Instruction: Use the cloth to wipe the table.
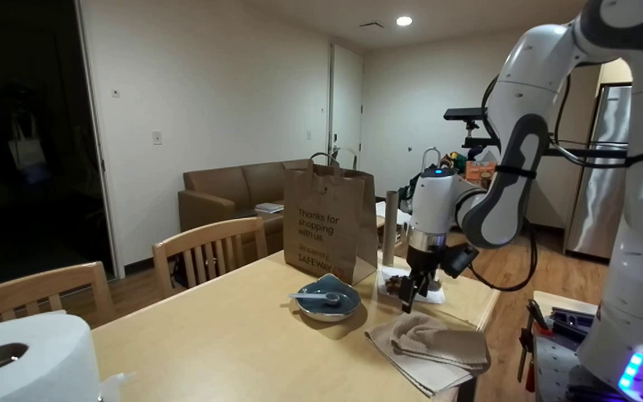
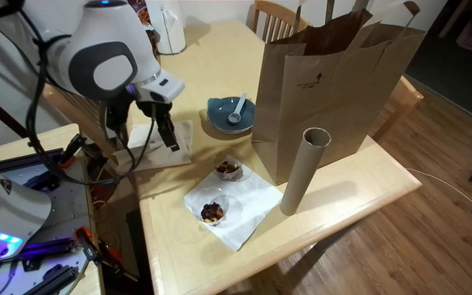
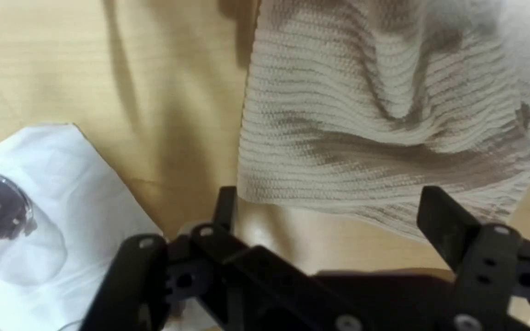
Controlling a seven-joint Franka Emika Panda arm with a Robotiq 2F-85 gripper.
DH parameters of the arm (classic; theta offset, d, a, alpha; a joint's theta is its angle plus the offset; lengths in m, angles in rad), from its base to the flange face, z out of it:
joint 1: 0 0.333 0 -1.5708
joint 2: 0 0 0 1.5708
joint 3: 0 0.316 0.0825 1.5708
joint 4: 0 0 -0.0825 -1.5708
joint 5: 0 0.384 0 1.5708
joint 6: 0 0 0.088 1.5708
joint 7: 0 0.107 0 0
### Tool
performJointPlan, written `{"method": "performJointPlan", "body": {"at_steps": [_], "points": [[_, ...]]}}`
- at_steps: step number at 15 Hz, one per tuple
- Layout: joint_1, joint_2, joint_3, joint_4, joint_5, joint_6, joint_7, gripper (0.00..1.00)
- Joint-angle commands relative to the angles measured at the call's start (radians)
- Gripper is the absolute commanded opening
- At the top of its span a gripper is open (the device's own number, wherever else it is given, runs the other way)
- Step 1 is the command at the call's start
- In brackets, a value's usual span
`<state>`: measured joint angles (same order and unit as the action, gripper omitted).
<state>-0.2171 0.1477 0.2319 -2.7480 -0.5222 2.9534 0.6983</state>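
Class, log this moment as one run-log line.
gripper: open, empty | cloth: rumpled on table, not held | wiping: not happening now

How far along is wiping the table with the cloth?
Done: apparently only the approach; the open fingers hang near the cloth. In hand: nothing; the cloth lies rumpled on the table. Left, likely: grasping it and wiping; whether any wiping already happened, these views cannot show.
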Motion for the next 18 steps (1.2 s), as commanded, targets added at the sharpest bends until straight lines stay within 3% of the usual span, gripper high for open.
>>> {"method": "performJointPlan", "body": {"at_steps": [1, 2, 3, 7, 13, 14, 18], "points": [[-0.009, 0.162, -0.044, 0.069, -0.027, 0.085, -0.012, 1.00], [-0.007, 0.193, -0.051, 0.085, -0.022, 0.095, -0.021, 0.75], [-0.007, 0.218, -0.054, 0.099, -0.018, 0.102, -0.026, 0.73], [-0.004, 0.283, -0.061, 0.143, -0.011, 0.121, -0.020, 0.47], [0.024, 0.287, -0.094, 0.167, -0.043, 0.145, -0.039, 0.08], [0.063, 0.204, -0.067, 0.092, -0.047, 0.161, -0.010, 0.03], [0.156, 0.227, -0.027, 0.117, -0.088, 0.210, -0.017, 0.04]]}}
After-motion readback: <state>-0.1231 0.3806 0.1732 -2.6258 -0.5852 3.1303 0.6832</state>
